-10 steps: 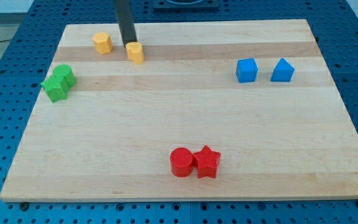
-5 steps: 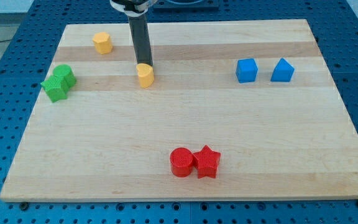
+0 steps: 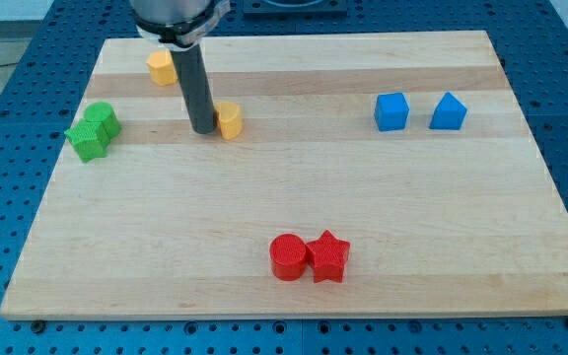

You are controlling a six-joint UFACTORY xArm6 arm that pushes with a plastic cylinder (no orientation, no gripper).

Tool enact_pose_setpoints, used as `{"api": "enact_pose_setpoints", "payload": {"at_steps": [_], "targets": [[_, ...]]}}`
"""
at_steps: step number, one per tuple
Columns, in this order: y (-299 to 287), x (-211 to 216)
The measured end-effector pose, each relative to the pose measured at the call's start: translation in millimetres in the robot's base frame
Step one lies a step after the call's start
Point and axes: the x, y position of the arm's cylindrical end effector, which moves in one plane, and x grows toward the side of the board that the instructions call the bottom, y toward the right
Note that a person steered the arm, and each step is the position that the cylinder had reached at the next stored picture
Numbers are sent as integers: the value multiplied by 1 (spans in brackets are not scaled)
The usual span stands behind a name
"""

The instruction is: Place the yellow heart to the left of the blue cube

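The yellow heart (image 3: 230, 120) lies on the wooden board in the upper left part of the view. My tip (image 3: 203, 129) stands right against the heart's left side. The blue cube (image 3: 391, 111) sits far to the view's right of the heart, at about the same height in the view. A second blue block (image 3: 449, 112) with a sloped top stands just right of the cube.
A yellow block (image 3: 160, 67) sits near the board's top left, partly behind the rod. Two green blocks (image 3: 93, 130) touch at the left edge. A red cylinder (image 3: 288, 257) and a red star (image 3: 329, 256) touch near the bottom middle.
The heart slid down and slightly right from near the top edge, then stopped. My tip moved from above the heart round to its left side.
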Motion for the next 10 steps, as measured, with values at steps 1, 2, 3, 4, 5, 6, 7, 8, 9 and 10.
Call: {"api": "enact_pose_setpoints", "payload": {"at_steps": [1, 2, 3, 4, 5, 6, 7, 8, 9, 10], "targets": [[26, 0], [56, 0], [83, 0], [99, 0], [74, -14], [48, -38], [58, -45], [67, -45], [80, -42], [98, -34]]}}
